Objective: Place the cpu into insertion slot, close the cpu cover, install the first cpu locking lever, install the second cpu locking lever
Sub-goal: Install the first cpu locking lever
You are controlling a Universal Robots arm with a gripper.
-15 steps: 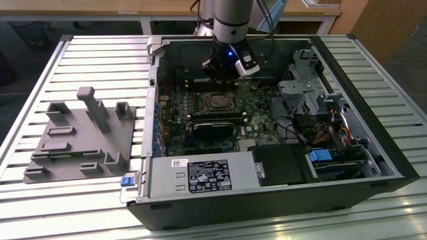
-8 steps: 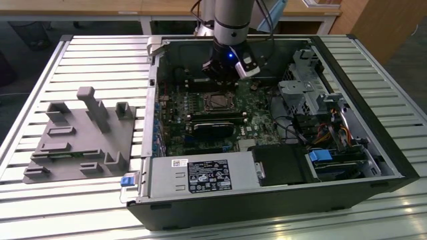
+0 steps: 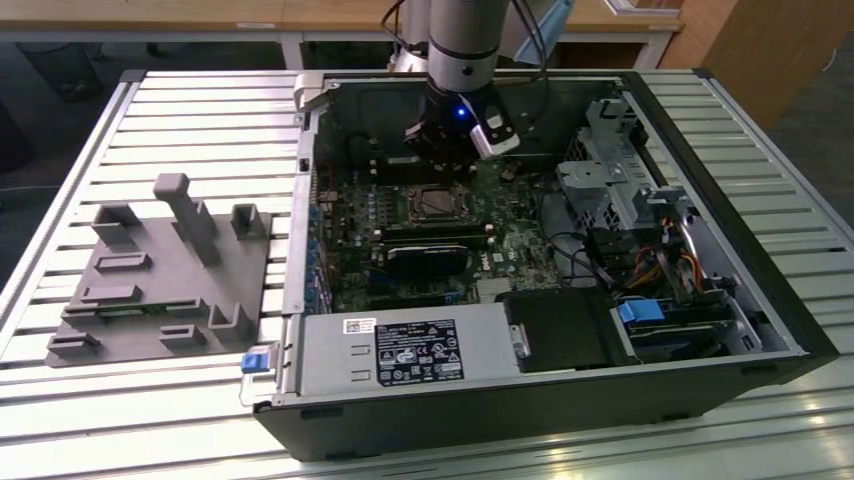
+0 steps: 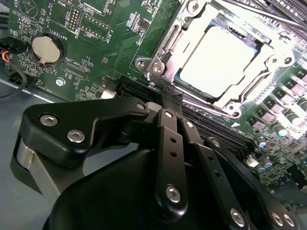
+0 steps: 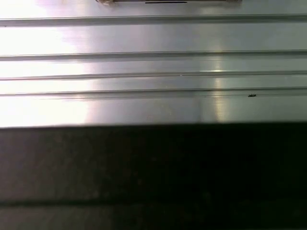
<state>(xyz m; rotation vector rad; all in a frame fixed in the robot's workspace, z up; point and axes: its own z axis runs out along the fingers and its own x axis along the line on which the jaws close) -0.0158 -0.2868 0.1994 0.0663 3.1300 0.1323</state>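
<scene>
- The gripper (image 3: 446, 160) hangs low inside the open computer case (image 3: 694, 120), just above the far edge of the insertion slot (image 3: 434, 203) as the exterior view shows it. In the second wrist view its black fingers (image 4: 169, 125) run together towards a tip close to the socket's rim; they look nearly closed with nothing between them, though I cannot tell for certain.
- The cpu (image 4: 218, 60) already lies in the insertion slot (image 4: 158, 64), its pale metal face glaring under the light.
- The cpu cover (image 4: 261, 79) looks folded down around the chip, its window framing the bright face; whether either locking lever is latched I cannot tell.
- The socket sits near the middle of the green motherboard (image 3: 400, 235), with a coin battery (image 4: 46, 48) towards one board corner in the second wrist view.
- Handling, as I judge it: the chip is light, stiff and smooth and the contacts under it are fragile, so take it by opposite edges. The cover is thin springy sheet metal, best pushed at its free edge.
- Outside the case, a grey fixture block (image 3: 167, 275) stands on the slatted metal table (image 3: 187, 100), towards the exterior view's left.
</scene>
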